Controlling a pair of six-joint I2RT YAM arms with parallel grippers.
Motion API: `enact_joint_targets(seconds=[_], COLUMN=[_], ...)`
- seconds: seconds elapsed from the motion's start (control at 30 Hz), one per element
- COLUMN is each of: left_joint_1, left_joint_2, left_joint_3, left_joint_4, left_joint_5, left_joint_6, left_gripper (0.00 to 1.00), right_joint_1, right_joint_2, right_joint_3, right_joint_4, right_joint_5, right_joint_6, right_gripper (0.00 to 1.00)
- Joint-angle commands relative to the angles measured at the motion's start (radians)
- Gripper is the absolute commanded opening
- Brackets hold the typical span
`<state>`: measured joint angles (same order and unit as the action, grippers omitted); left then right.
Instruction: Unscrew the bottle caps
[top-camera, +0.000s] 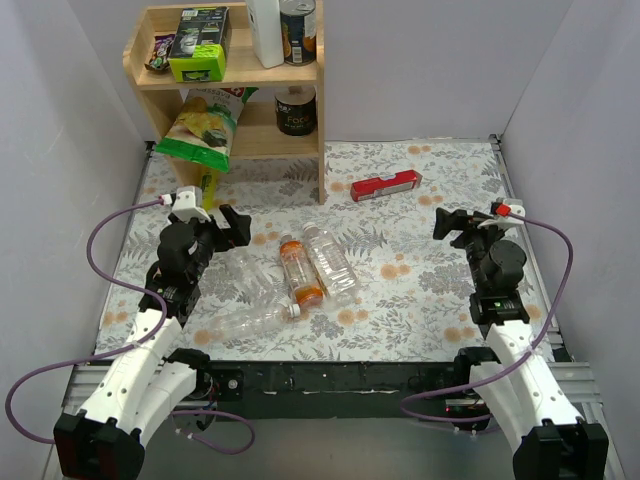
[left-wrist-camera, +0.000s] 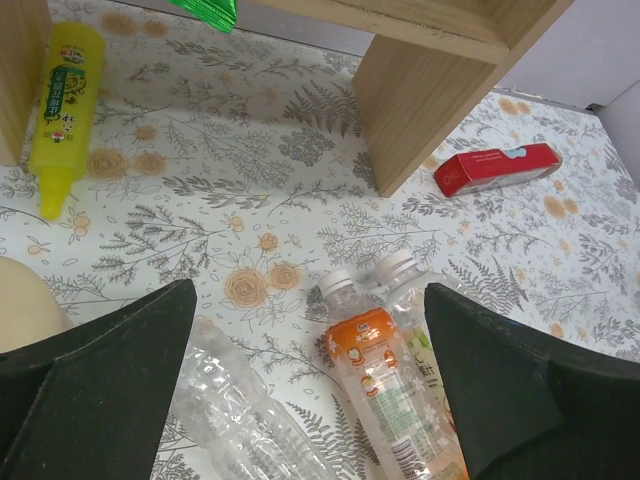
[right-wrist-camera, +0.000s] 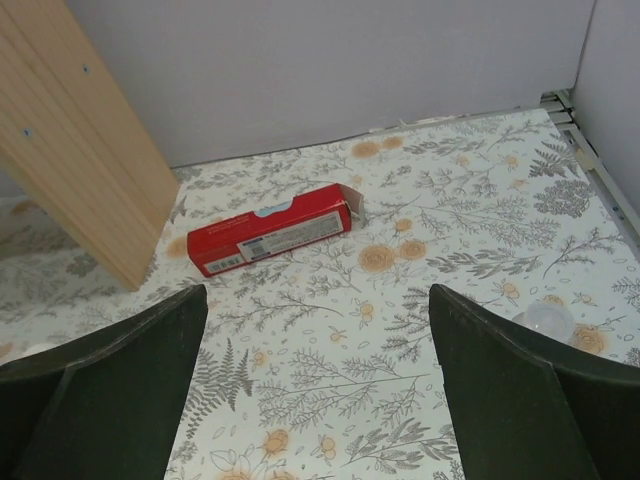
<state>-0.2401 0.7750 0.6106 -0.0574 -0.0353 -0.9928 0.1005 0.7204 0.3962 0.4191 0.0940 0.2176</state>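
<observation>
Two capped bottles lie side by side mid-table: an orange-labelled bottle (top-camera: 299, 273) and a colourless one (top-camera: 331, 262). Their white caps (left-wrist-camera: 337, 281) (left-wrist-camera: 396, 264) point to the far side. A crushed clear bottle (top-camera: 252, 320) lies nearer the front, with a white cap at its right end. Another clear bottle (left-wrist-camera: 235, 400) lies under my left gripper. My left gripper (top-camera: 232, 228) is open and empty, just left of the caps and above them; in the left wrist view (left-wrist-camera: 310, 300) the bottles show between its fingers. My right gripper (top-camera: 455, 222) is open and empty at the right, over bare cloth (right-wrist-camera: 315, 330).
A wooden shelf (top-camera: 322, 120) stands at the back left with tins, a white container, a green box and a chips bag (top-camera: 200, 128). A red box (top-camera: 385, 185) lies behind the bottles. A yellow tube (left-wrist-camera: 62, 110) lies by the shelf. A small translucent round thing (right-wrist-camera: 545, 318) lies near the right gripper.
</observation>
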Motion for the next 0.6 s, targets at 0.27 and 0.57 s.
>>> enact_joint_targets(seconds=[0.27, 0.57], left_joint_1=[-0.008, -0.145], left_joint_2=[0.024, 0.337], left_joint_3=[0.061, 0.354], left_joint_4=[0.045, 0.036], left_joint_5=[0.070, 0.200], left_joint_6=[-0.085, -0.001], left_gripper=[0.98, 0.98], right_joint_1=[0.001, 0.232], right_joint_2=[-0.018, 0.204], right_joint_3=[0.122, 0.433], right_joint_4=[-0.146, -0.509], right_joint_5=[-0.180, -0.061], right_joint_6=[0.040, -0.064], right_gripper=[0.89, 0.84])
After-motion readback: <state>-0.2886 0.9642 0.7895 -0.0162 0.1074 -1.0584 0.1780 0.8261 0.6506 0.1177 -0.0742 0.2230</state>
